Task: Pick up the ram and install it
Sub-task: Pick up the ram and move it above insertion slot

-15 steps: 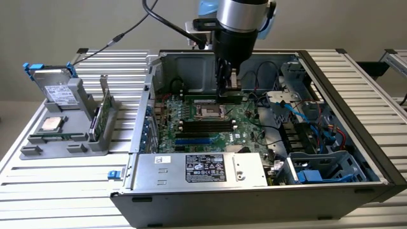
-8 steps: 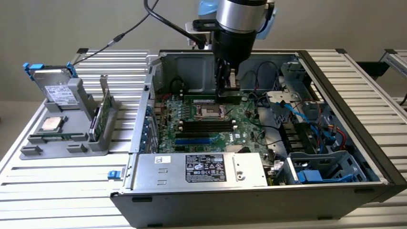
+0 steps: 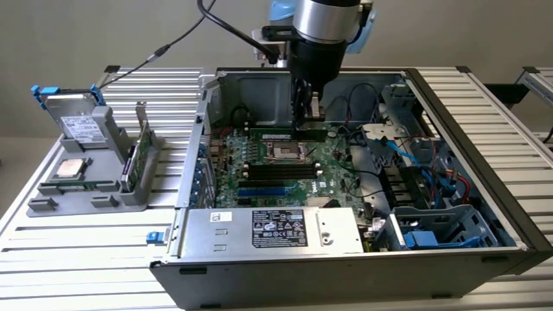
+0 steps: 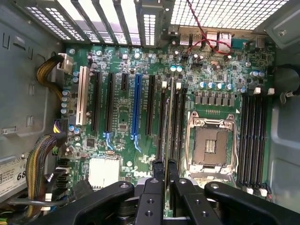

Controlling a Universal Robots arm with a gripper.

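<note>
Gripper (image 3: 307, 122) fingers are clamped on the ram (image 3: 274, 135), which is held on edge inside the open computer case (image 3: 346, 278). It is set low over the motherboard (image 3: 338, 167), just on the near side of the CPU socket (image 3: 283, 152). Well to the exterior view's left, a grey holder (image 3: 78, 202) is stood on the bench (image 3: 87, 259).

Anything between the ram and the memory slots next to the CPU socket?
Nothing visible. The tool holds the ram edge-on, directly over the black memory slots beside the CPU socket. The slots look empty, and no cable crosses them.
</note>
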